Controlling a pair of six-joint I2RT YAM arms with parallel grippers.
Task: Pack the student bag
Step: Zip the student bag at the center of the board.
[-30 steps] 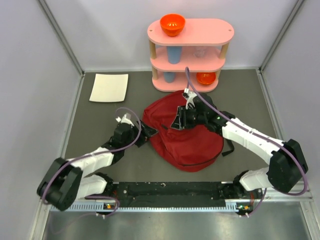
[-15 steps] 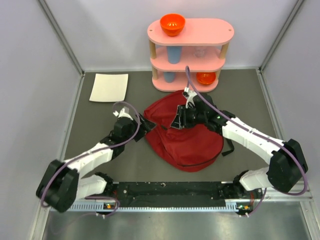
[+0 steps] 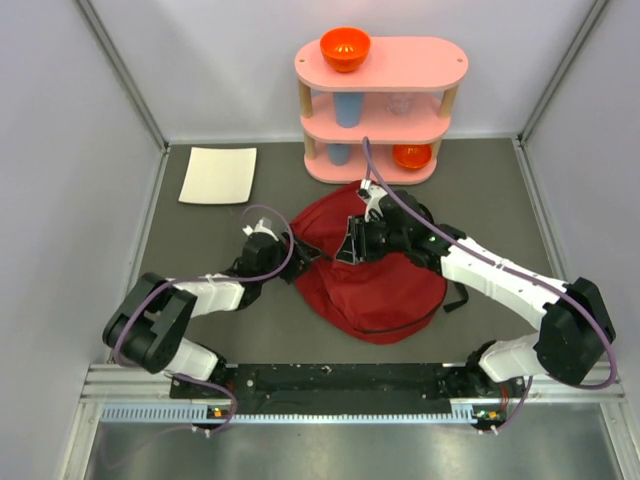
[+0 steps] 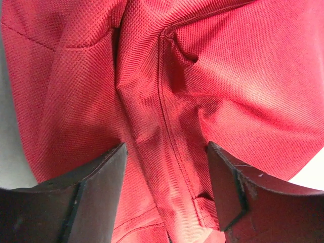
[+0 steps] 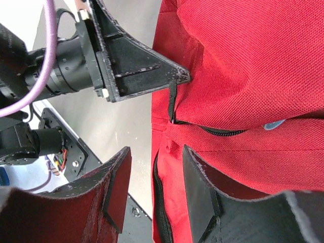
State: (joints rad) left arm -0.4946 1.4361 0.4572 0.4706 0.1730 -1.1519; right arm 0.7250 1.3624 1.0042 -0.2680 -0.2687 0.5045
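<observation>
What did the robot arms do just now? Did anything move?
The left gripper slid farther up the table along the student bag's left edge. Its open fingers now straddle a fold of red fabric. The right gripper only nudged a little leftward over the bag. The bag, the pink shelf and the white sheet stayed put.

The student bag (image 3: 375, 285), a soft dark-red woven-fabric backpack, lies slumped and creased at the middle of the table (image 3: 480, 190), just in front of the pink shelf (image 3: 380, 65). A black zipper line curves along its near side, and black straps stick out at its right edge.
</observation>
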